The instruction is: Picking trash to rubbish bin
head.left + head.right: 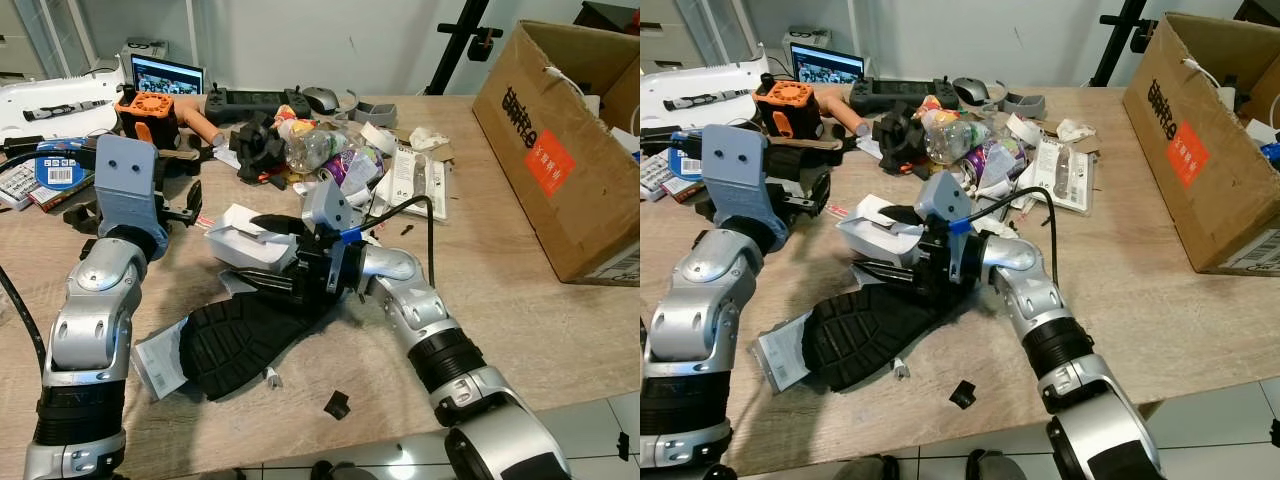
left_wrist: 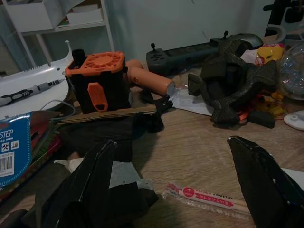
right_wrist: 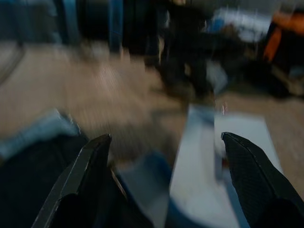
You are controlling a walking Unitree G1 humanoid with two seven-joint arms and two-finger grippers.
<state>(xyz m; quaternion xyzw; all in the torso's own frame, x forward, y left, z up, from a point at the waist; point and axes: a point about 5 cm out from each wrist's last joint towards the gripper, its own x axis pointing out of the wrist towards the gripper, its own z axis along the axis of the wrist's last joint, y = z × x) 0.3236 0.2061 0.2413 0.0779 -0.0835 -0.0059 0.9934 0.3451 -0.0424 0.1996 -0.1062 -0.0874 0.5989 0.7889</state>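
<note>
My right gripper (image 1: 268, 254) is open at the middle of the wooden table (image 1: 500, 310), its fingers standing above and below a crumpled white carton (image 1: 238, 242); the blurred right wrist view shows that carton (image 3: 213, 185) between the fingers. A black shoe sole (image 1: 240, 335) lies just in front of it. A clear plastic bottle (image 1: 315, 148) sits in the trash pile further back. My left gripper (image 2: 178, 187) is open over the table's left side, above a chopstick wrapper (image 2: 209, 198), holding nothing.
A large open cardboard box (image 1: 560, 140) stands at the right. An orange and black fan unit (image 2: 97, 80), a black controller (image 1: 250, 100), a laptop (image 1: 165, 75) and black foam pieces (image 2: 232, 80) crowd the back. A small black scrap (image 1: 336, 404) lies near the front edge.
</note>
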